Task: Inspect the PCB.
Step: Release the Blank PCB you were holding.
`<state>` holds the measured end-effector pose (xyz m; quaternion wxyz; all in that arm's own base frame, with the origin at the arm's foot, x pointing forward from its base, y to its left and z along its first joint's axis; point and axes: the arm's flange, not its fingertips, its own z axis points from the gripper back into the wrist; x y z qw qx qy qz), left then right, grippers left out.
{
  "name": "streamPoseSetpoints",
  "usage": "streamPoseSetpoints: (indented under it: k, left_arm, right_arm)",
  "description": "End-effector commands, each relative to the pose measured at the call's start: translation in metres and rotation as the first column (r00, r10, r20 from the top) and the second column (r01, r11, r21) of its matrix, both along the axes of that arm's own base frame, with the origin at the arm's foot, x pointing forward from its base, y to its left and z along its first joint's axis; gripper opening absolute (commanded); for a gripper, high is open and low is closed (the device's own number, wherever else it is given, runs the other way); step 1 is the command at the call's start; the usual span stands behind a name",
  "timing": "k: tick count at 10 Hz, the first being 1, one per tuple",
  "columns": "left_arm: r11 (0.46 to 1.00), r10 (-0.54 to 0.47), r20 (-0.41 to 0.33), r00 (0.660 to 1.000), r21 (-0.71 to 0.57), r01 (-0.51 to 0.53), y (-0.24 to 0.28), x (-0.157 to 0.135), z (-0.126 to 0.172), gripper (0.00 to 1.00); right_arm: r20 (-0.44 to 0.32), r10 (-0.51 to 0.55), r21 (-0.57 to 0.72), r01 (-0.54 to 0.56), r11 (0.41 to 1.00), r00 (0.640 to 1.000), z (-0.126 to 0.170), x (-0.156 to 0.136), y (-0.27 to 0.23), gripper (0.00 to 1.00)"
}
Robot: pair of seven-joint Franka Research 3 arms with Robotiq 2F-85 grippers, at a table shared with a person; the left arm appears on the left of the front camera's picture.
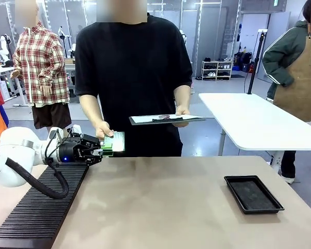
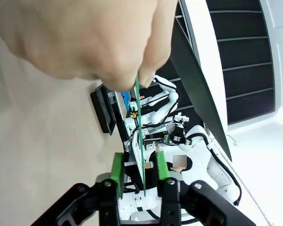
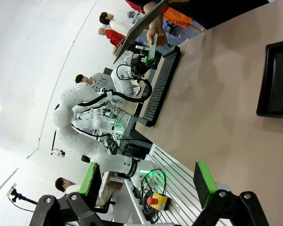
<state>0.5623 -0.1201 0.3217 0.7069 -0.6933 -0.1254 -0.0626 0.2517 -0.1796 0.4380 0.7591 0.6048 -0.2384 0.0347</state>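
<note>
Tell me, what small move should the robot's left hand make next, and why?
Probably draw the left hand straight back: its green pads stand apart on both sides of the PCB, while the person's hand holds its far edge.

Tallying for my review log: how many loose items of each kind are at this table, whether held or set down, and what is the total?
PCB: 1
Clipboard: 1
Black tray: 1
Ribbed black mat: 1
Total: 4
</note>
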Motion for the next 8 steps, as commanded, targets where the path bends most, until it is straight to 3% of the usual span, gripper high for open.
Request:
streamPoseSetpoints:
  k: [1,6,8]
  left_arm:
    - [1.0,-0.018,0.013,1.0,0.014,0.018,0.0006,-0.0023,0.0091,0.99]
    - [1.0,-0.026,-0.005,1.0,0.018,0.026,0.0011,-0.0054,0.0049,0.98]
    - [0.999,-0.032,0.026,0.999,0.024,0.031,-0.0006,-0.0063,0.0017,1.0]
  right_arm:
    - [0.015,-0.001,0.009,0.001,1.0,1.0,0.002,0.0004,0.0001,1.0]
    - [0.015,-0.001,0.009,0.001,1.0,1.0,0.002,0.0004,0.0001,1.0]
    - [0.015,-0.001,0.009,0.001,1.0,1.0,0.002,0.0004,0.0001,1.0]
